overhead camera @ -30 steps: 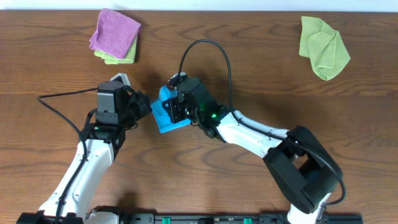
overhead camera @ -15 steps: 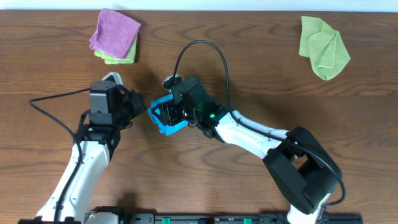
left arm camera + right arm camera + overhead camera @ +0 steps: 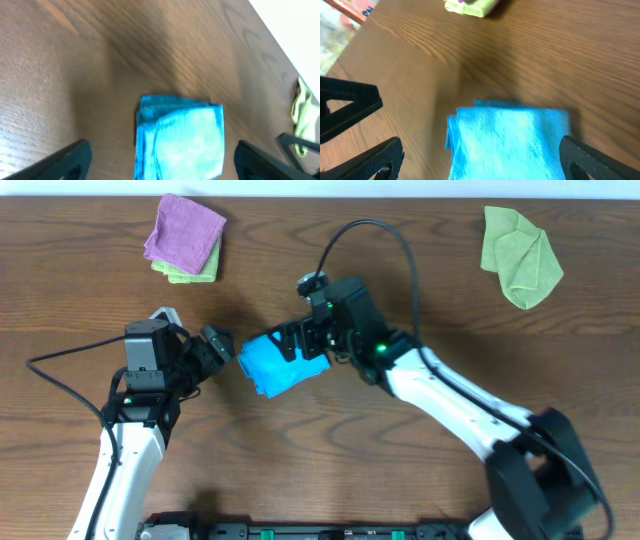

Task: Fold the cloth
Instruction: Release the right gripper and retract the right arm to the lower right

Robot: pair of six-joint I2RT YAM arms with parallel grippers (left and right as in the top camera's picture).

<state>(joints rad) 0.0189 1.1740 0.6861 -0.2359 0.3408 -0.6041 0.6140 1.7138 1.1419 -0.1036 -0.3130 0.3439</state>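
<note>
Your left gripper (image 3: 216,348) sits at nine o'clock of the folded cloth (image 3: 282,366), your right gripper (image 3: 300,345) at one o'clock; both stand spread wide, gripping nothing.

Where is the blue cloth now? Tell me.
In the overhead view the blue cloth lies folded on the table, slightly left of centre, between the open jaws of the left arm and the right arm.

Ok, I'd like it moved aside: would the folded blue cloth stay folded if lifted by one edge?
Probably not: the cloth looks soft, and its layers sit loose at the edge, so it would likely droop open. Pushed across the wooden table, its fuzzy surface would probably bunch rather than slide.
</note>
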